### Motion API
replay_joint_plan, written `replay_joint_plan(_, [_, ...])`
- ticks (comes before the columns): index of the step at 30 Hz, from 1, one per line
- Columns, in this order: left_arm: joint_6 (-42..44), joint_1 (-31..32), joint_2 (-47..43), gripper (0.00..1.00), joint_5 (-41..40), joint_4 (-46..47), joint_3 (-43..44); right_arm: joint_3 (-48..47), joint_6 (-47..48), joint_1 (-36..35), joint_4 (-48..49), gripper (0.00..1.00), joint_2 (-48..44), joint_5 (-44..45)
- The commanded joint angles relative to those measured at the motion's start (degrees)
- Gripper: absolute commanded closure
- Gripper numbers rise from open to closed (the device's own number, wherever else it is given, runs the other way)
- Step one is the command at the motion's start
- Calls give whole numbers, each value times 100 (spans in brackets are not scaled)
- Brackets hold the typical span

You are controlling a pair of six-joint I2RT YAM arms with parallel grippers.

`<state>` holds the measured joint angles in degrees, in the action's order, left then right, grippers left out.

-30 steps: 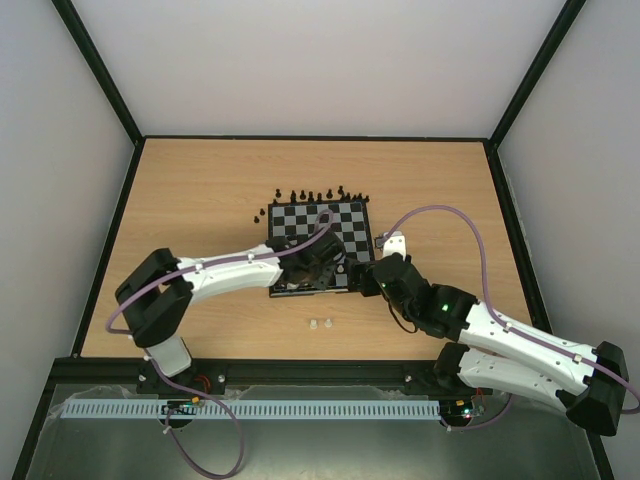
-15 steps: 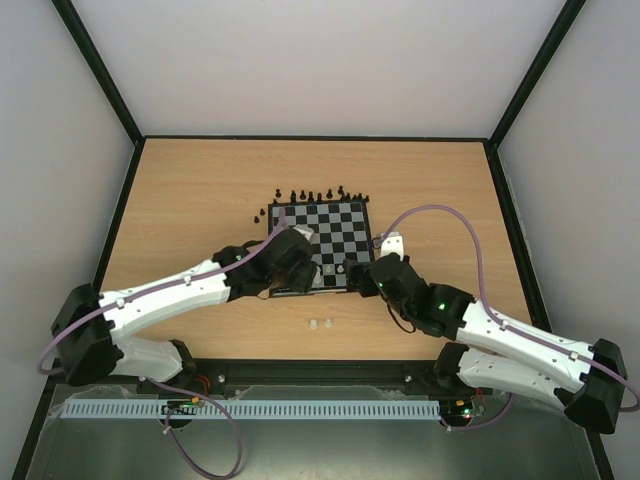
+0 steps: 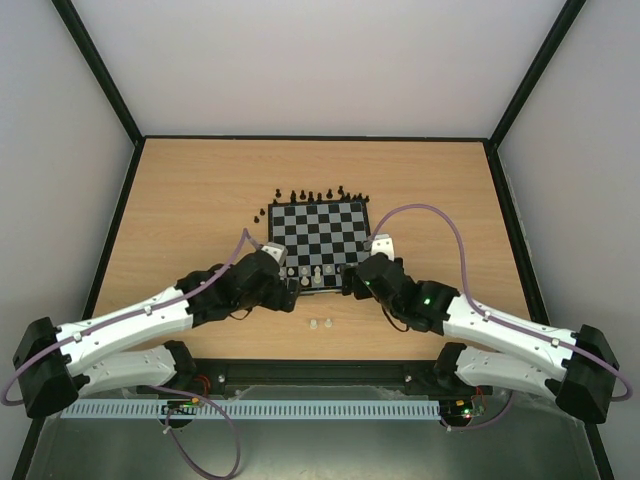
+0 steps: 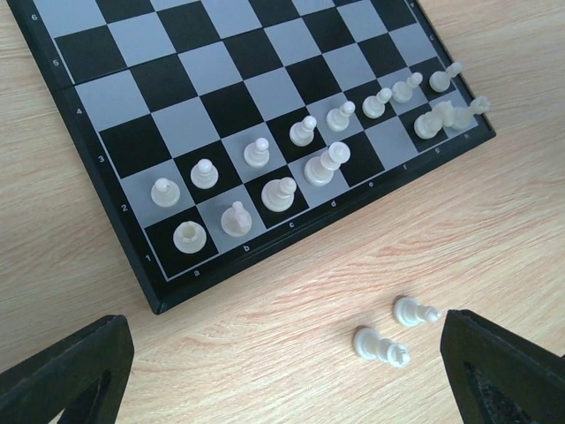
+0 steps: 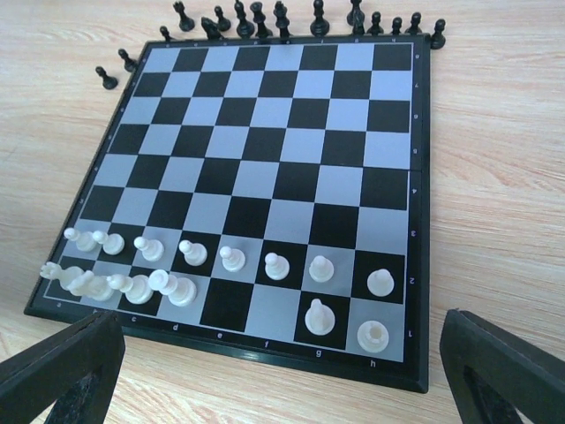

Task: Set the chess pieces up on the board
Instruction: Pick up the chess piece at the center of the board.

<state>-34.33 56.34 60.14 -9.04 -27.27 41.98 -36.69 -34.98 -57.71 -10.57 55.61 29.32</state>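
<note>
Two small cream chess pieces (image 4: 381, 346) stand upright on the wood-grain surface (image 3: 200, 200), just off the near edge of the black-and-silver checked board (image 4: 115, 97), ahead of the wide-apart left claw (image 4: 278, 362). The right claw (image 5: 282, 362), equally spread, holds nothing; the left looks better placed to collect them.

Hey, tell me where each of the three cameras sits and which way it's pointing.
Top external: fixed above and behind the arms, looking down on the table and board; left arm and right arm both show.
Left wrist: just off the board's near edge, looking down at it; open left fingers frame the bottom corners.
Right wrist: at the near edge, facing black pieces beyond the far edge; open right fingers show.
Shared: both wrist views show the white pieces on the near rows.
</note>
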Motion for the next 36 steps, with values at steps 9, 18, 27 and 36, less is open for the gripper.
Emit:
replay_joint_plan(9, [-272, 42, -45, 1, 140, 271, -267, -111, -8, 12, 20, 1, 197, 21])
replay_joint_plan(18, [-483, 519, 465, 8, 137, 361, -263, -110, -12, 14, -14, 1, 122, -7])
replay_joint_plan(27, [-611, 940, 650, 9, 95, 878, -444, -108, -14, 12, -5, 1, 107, 21])
replay_joint_plan(36, [-673, 1257, 970, 9, -48, 906, -271, -88, -16, 14, 9, 1, 62, 3])
